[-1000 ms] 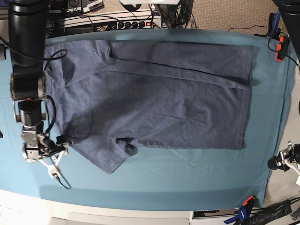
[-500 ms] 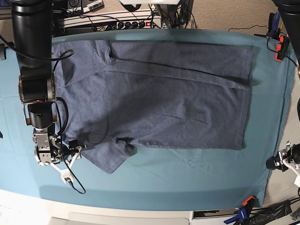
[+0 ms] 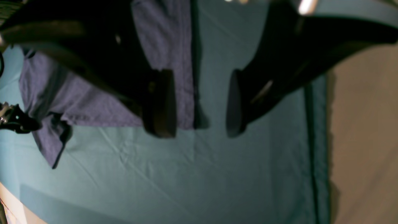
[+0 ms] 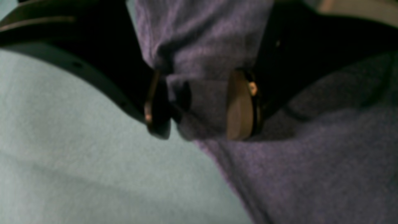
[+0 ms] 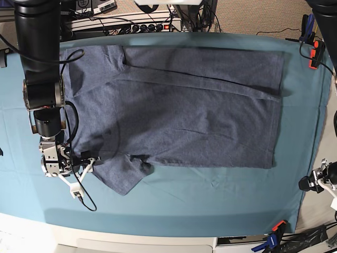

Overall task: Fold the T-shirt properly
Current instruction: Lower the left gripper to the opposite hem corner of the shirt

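We see the right gripper (image 4: 200, 105) low at the near left of the base view, its jaws standing wide with a bunched fold of the T-shirt (image 5: 179, 105) between them; the fabric fills the gap, but whether the pads press it we cannot tell. In the right wrist view one finger (image 4: 239, 105) sits on the cloth of the shirt and the other hangs over the edge where shirt meets the teal table cloth (image 5: 210, 205). That edge belongs to the near sleeve (image 5: 124, 176), which sticks out toward the front of the table. The left gripper (image 3: 200, 104) hangs well above the table at the far right side, jaws wide apart and empty, looking down on the shirt's hem edge and bare teal cloth. The T-shirt lies spread flat across the middle of the table, its far long edge folded inward in a band, hem to the right.
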{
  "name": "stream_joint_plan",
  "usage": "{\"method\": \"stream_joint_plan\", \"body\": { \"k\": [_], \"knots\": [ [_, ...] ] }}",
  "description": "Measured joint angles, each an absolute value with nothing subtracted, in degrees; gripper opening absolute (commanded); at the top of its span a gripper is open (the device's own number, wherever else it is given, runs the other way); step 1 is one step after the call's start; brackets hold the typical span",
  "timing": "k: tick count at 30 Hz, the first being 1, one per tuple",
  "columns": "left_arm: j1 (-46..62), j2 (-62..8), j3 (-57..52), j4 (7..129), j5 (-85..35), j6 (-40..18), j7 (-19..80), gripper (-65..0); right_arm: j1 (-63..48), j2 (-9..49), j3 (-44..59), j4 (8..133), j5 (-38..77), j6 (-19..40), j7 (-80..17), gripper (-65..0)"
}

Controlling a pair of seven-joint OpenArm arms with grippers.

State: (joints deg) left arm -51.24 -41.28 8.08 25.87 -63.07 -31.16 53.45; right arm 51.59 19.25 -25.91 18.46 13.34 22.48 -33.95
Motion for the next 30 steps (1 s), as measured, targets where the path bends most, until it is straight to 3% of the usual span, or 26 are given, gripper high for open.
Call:
{"method": "stream_joint_plan", "body": {
  "k": [8,15,18,30],
  "knots": [
    [-51.24,-41.3,8.08,25.87,-63.09,-31.16,53.12,-37.3,51.22,19.33,-25.89,18.65,13.37,22.48,-33.34,-35.7],
    [-51.24,-41.28,8.08,25.87,-63.07,-31.16,53.12,-37.3,51.07,19.0,-25.89,18.7,13.54,23.2,-32.95,-58.8],
    [-51.24,-41.28,8.08,25.87,-63.07,-31.16,53.15,-37.4,51.07,19.0,-25.89,18.7,13.39,23.09,-32.69,-65.0],
    [-46.44,-38.94,8.08,25.91,-63.26,-31.16,54.17,-37.4,50.68,18.9,-25.89,20.1,10.87,23.11,-32.84,-65.0]
  ]
}}
